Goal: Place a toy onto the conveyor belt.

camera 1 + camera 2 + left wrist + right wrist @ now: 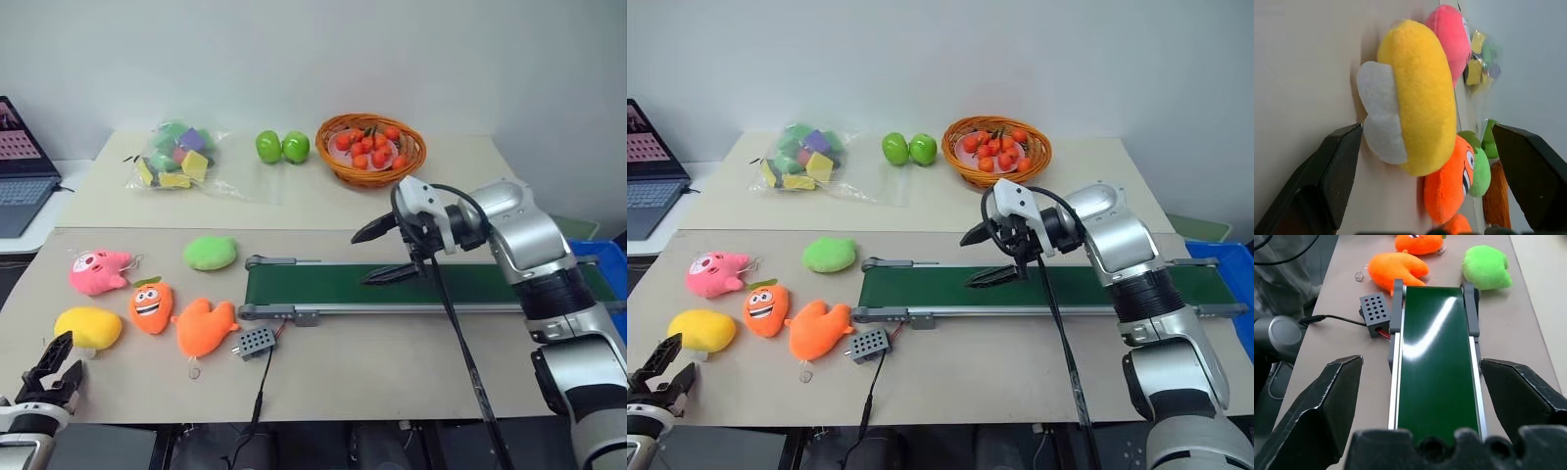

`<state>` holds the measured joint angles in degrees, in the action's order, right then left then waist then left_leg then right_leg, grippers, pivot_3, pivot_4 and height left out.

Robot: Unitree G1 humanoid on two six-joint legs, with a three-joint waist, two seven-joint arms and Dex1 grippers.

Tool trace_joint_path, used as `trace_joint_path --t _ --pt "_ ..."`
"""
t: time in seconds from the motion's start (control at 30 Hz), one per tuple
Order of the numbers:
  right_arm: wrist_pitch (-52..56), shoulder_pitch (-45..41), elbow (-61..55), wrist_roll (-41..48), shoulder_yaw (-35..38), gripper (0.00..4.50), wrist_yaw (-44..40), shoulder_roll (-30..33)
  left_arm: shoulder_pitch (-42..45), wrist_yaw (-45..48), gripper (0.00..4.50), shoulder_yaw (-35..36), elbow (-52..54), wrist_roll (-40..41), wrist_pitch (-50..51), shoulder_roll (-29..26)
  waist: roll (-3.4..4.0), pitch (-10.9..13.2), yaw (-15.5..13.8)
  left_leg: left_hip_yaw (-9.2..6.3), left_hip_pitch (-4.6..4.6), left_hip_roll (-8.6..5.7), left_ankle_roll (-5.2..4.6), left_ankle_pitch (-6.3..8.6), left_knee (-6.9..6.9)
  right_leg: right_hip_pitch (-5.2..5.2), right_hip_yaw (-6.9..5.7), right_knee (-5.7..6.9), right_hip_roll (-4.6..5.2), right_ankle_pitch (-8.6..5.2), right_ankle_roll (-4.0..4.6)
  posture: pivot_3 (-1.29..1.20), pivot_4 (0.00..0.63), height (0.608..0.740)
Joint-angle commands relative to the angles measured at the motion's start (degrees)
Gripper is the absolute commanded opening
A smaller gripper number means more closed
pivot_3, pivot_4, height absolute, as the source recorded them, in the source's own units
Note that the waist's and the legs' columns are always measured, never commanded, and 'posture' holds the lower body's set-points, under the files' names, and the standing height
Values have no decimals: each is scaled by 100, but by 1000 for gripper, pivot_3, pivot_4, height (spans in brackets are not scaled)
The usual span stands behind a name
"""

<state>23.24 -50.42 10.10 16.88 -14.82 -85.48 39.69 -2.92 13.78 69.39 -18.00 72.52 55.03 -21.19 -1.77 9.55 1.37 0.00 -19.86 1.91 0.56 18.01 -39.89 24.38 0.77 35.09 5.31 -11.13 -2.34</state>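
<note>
We saw the toy (88, 327) lying on the table (392, 372), left of the carrot plush (151, 306) and well apart from the belt (411, 284). The left gripper (54, 369) sat just short of it, jaws wide and empty. The right gripper (384, 251) hung over the belt, jaws wide, holding nothing.

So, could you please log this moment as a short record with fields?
toy: yellow plush lying on the table, off the belt
conveyor belt: nothing on it
left gripper: open, just short of the toy
right gripper: open, above the belt
neighbours: carrot-face plush, pink plush
</note>
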Motion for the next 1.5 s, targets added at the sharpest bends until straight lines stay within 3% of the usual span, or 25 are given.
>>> trace_joint_path --t 0.03,0.3,0.7,0.83,0.93,1.2,1.37,1.5 --pt "314 -48 -330 276 323 4474 27 76 386 -349 4500 145 -403 346 -342 -341 0 0 -20 0 0 0 0 0 0 0 -1 1 0 0 0 0 150 738" --pt "301 0 -394 234 312 4474 52 162 1033 -391 4500 -197 -896 504 -448 -571 0 0 -51 -3 -3 -2 2 -1 0 -1 -4 -2 1 2 2 0 150 738" --pt "209 22 -448 220 409 4474 225 215 1028 -145 4500 -500 -1756 230 -715 -709 1 0 -23 -2 4 -2 4 -2 2 -2 -2 1 -1 2 2 0 150 738" --pt "166 14 -427 201 404 4500 251 209 1016 -38 3508 -537 -1900 209 -756 -773 3 0 -13 -2 7 -1 4 -2 5 -2 -2 3 -2 2 2 0 150 738" --pt "115 10 -387 175 385 4500 262 197 984 56 2340 -581 -1951 77 -901 -816 3 0 -14 -2 5 -1 4 -2 5 -1 -1 0 -1 2 2 0 150 738" --pt "19 22 -318 98 343 4500 260 179 952 359 16 -558 -1958 -149 -1493 -968 3 0 6 -2 6 0 4 -2 7 1 -1 1 -2 2 2 0 150 738" --pt "0 43 -286 73 344 4500 253 196 1183 427 16 -863 -779 -882 -2686 -1116 -8 4 -23 -3 -1 1 5 -3 6 2 -4 -3 -2 2 2 0 150 738" --pt "16 26 -288 88 459 4500 343 158 1675 303 16 -1069 739 -403 -2434 -1223 -23 11 -120 -13 -24 1 27 -15 5 8 -17 -7 6 4 2 0 150 738"
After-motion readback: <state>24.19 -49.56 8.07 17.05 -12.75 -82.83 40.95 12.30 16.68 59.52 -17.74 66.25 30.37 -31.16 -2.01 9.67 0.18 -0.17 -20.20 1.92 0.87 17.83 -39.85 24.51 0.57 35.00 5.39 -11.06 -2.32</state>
